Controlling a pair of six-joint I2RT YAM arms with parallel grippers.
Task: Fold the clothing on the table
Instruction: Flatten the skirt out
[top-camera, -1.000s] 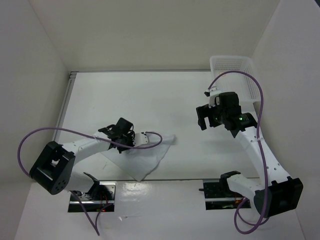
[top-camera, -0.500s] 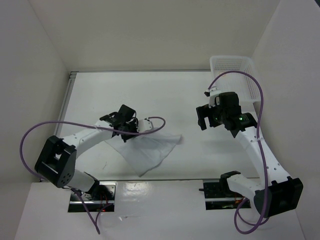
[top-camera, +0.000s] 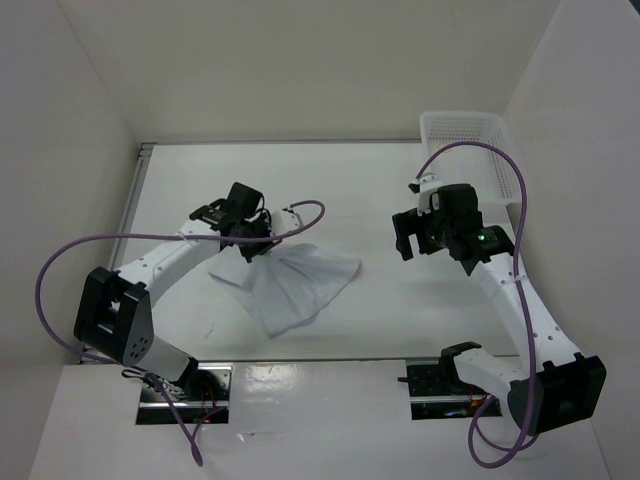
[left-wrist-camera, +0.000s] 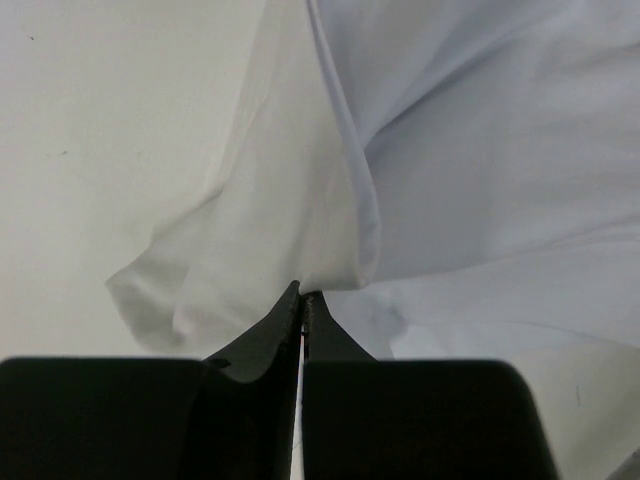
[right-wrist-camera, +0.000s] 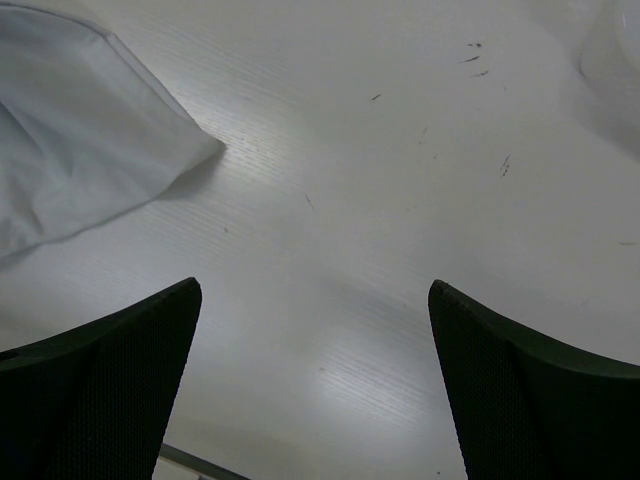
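Left wrist view: left tool (left-wrist-camera: 302, 296) pinches the clothing (left-wrist-camera: 470, 170) by one edge; right wrist view: right tool (right-wrist-camera: 312, 288) spread above the table (right-wrist-camera: 400, 150). Clothing crumpled, no neat fold yet: folding barely started.

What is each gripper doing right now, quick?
Left gripper: closed, pinching an edge of the clothing.
Right gripper: open, holding nothing, over the table.

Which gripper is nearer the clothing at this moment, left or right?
Left. The left gripper is shut on the clothing, pinching its edge. The right gripper hangs open above the table, off to the clothing's right, not touching it.
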